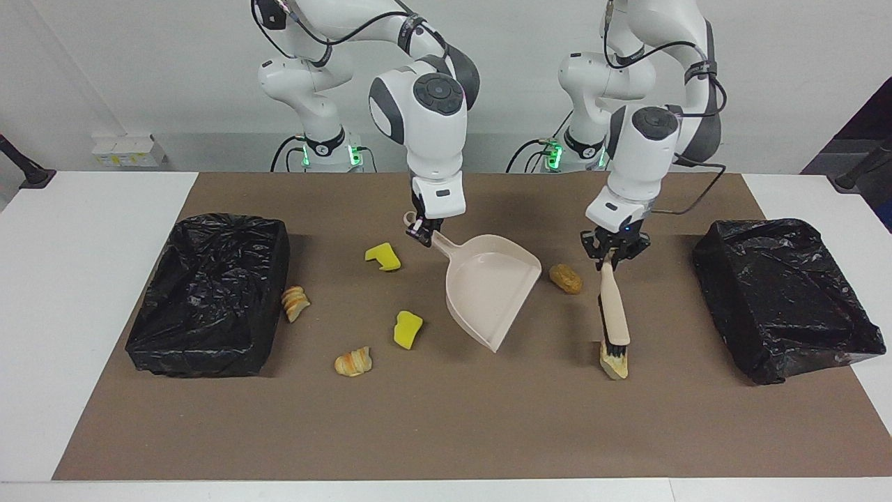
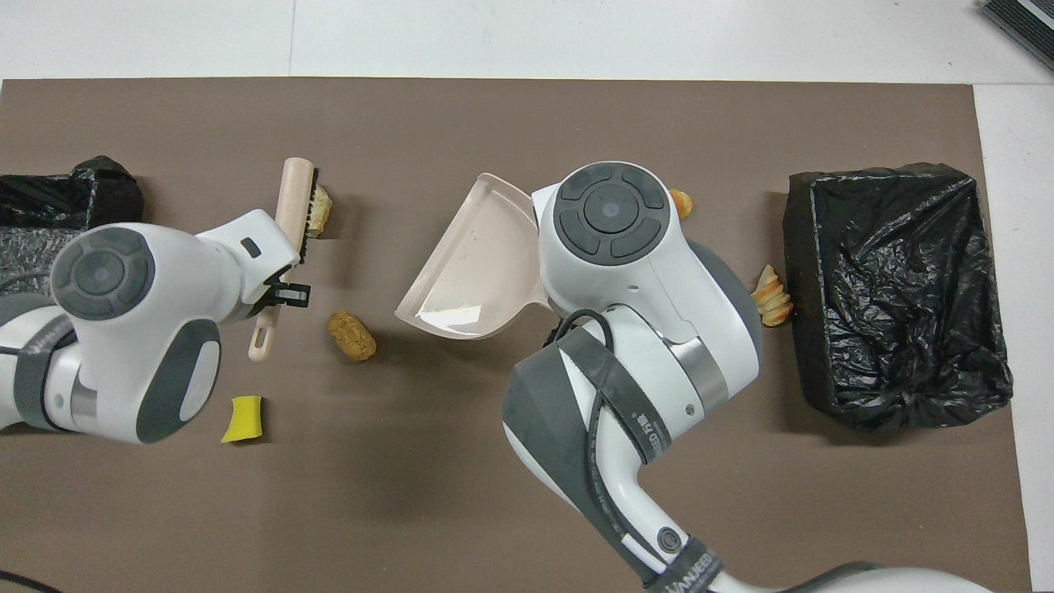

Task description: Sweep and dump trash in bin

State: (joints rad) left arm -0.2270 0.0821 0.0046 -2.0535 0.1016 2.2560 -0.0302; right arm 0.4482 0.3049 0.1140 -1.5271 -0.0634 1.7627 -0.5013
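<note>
My right gripper (image 1: 424, 236) is shut on the handle of the beige dustpan (image 1: 491, 286), whose mouth faces the left arm's end of the table. My left gripper (image 1: 613, 256) is shut on the beige brush (image 1: 614, 310), whose bristles touch a tan chunk of trash (image 1: 614, 365). A brown roll (image 1: 566, 278) lies between dustpan and brush. Two yellow sponge bits (image 1: 383, 256) (image 1: 408, 329) and two bread pieces (image 1: 353, 362) (image 1: 295, 303) lie toward the right arm's end. In the overhead view another sponge bit (image 2: 244, 418) shows beside the left arm.
A black-lined bin (image 1: 209, 293) stands at the right arm's end of the brown mat and another black-lined bin (image 1: 787, 296) at the left arm's end. One bread piece rests against the first bin's wall. White table borders the mat.
</note>
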